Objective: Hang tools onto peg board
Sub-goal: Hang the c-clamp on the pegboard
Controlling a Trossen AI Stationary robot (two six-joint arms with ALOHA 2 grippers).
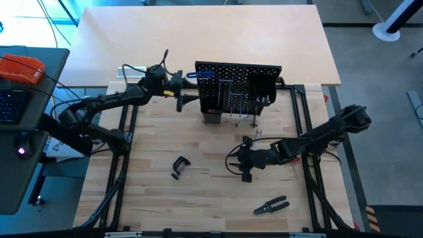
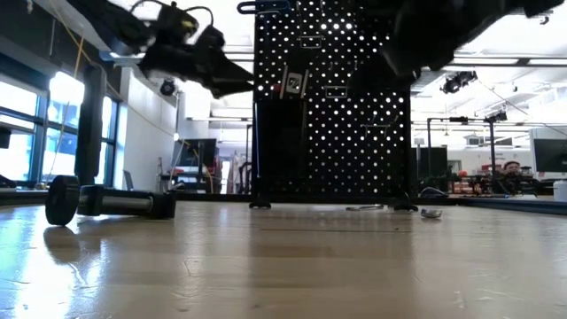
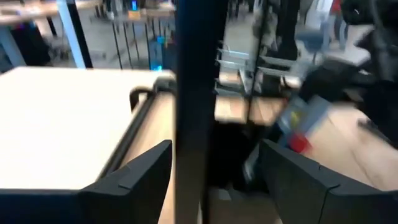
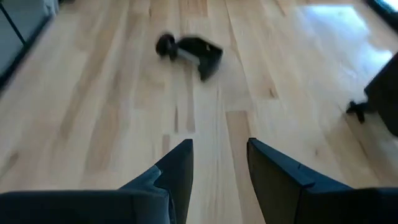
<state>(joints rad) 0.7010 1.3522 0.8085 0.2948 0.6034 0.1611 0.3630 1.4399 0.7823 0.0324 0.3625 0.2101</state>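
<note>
The left gripper point(image 1: 187, 90) stands with its dark fingers spread wide and empty at the left edge of the upright black perforated peg board point(image 1: 238, 86), just beside the blue-handled bent key point(image 1: 201, 75) that hangs at the board's top left corner. The right gripper point(image 1: 244, 160), fingers parted with nothing between them, hovers low over the pale wooden table point(image 1: 198, 205) in front of the board. It faces the small black clamp point(image 4: 191, 51) lying on the wood, with the black-handled pliers point(image 1: 271, 206) lying well apart near the table's front edge.

Left tool point(image 1: 182, 92) raised with jaws spread wide; right tool point(image 1: 246, 173) low, jaws parted.
</note>
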